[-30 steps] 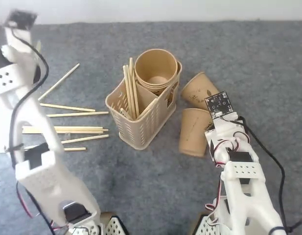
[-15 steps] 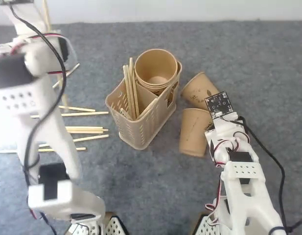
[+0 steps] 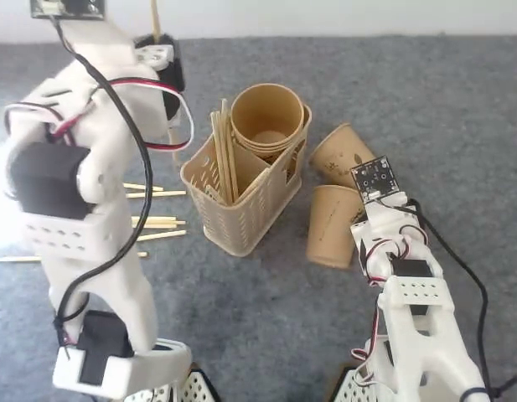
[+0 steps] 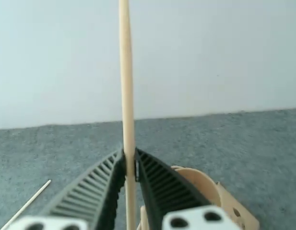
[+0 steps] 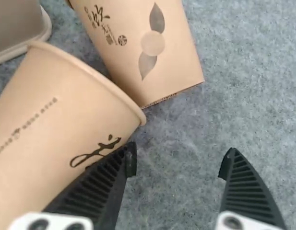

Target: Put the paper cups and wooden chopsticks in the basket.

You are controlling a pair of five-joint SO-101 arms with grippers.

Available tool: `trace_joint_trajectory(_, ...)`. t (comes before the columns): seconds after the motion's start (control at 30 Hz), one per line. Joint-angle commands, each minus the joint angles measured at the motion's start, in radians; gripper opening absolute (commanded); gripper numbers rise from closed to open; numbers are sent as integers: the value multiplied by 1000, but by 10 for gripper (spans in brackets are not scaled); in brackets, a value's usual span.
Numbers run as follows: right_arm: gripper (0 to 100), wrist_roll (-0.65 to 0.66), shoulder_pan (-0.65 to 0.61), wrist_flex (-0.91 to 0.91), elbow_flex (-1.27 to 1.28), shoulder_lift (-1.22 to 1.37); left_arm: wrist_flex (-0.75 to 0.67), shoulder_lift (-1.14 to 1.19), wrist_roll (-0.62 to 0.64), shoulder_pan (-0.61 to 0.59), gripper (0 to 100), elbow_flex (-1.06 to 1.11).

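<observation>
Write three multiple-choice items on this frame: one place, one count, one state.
1. The stacked cups sit: A) in the basket; B) on a plate; C) on a shelf.
2. How many loose cups lie on the carpet? A) one; B) two; C) four.
3. The left tool is: A) open and empty; B) shut on a cup; C) shut on a chopstick.
Answers: A, they nest in one basket compartment; B, two lie on their sides beside the basket; C, the stick is pinched upright in it.
</observation>
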Motion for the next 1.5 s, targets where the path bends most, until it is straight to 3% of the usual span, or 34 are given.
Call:
trace_joint_trajectory(0.0, 292, 14, -8, -21, -3, -12, -66, -40, 28, 78, 10, -31)
trace_joint_trajectory(0.2, 292, 14, -7, -21, -3, -12, -183, -74, 72, 95, 9, 142)
trace_joint_trajectory(0.4, 292, 14, -10, -22, -3, -12, -301, -325, 40, 106, 9, 420)
trace_joint_trajectory(0.67, 292, 14, -12, -24, -3, -12, -755, -640, -26, 100, 10, 1110)
trace_joint_trajectory(0.83, 292, 15, -12, -24, -3, -12, -1020, -729, -21, 124, 10, 1342)
trace_joint_trajectory(1.2, 292, 15, -10, -24, -5, -12, -1059, -598, -26, 83, 19, 1425)
trace_joint_trajectory(1.47, 292, 15, -10, -24, -6, -12, -1062, -813, -20, 75, 205, 1561)
